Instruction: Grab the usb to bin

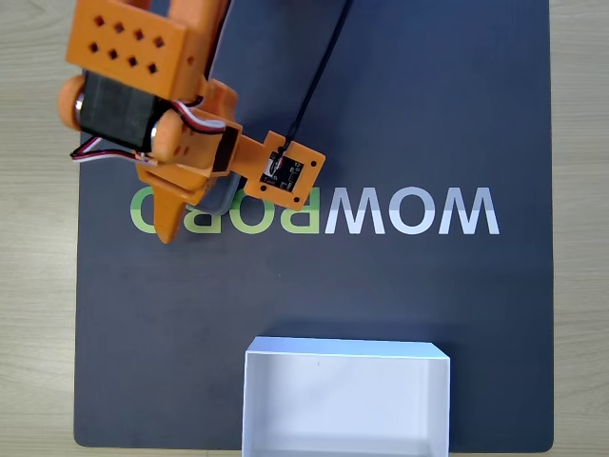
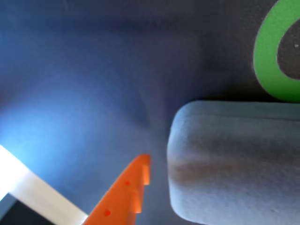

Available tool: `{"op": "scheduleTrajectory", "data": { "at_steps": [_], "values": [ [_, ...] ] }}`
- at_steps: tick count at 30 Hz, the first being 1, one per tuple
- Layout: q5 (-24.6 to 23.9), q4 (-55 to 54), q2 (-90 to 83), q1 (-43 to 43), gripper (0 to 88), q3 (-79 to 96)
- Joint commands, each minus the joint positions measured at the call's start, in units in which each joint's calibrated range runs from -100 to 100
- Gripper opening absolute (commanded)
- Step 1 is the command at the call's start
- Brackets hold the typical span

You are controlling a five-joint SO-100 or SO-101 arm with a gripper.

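One orange robot arm (image 1: 143,90) reaches down over a dark mat (image 1: 428,305) printed with white and green letters. In the fixed view its gripper (image 1: 190,214) sits low at the mat's left, one pointed finger (image 1: 166,224) showing. The usb (image 2: 239,159), a grey rounded block, lies just beside a toothed orange fingertip (image 2: 133,187) in the wrist view, seemingly not touching. The fingers are wide open. A white bin (image 1: 344,354) stands at the mat's bottom edge, well apart.
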Motion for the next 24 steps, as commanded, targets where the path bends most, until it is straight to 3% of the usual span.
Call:
{"op": "scheduleTrajectory", "data": {
  "at_steps": [1, 9, 12, 18, 24],
  "values": [
    [0.2, -1.5, 0.3, -0.4, 55.5, -0.1],
    [0.2, -2.6, 2.3, -0.3, 54.3, -0.1],
    [0.2, -3.0, 2.0, -0.5, 44.7, -0.3],
    [0.2, -7.1, 1.8, -0.2, 15.9, -0.3],
    [0.2, -6.9, 1.4, -0.4, 15.3, 0.2]
  ]
}}
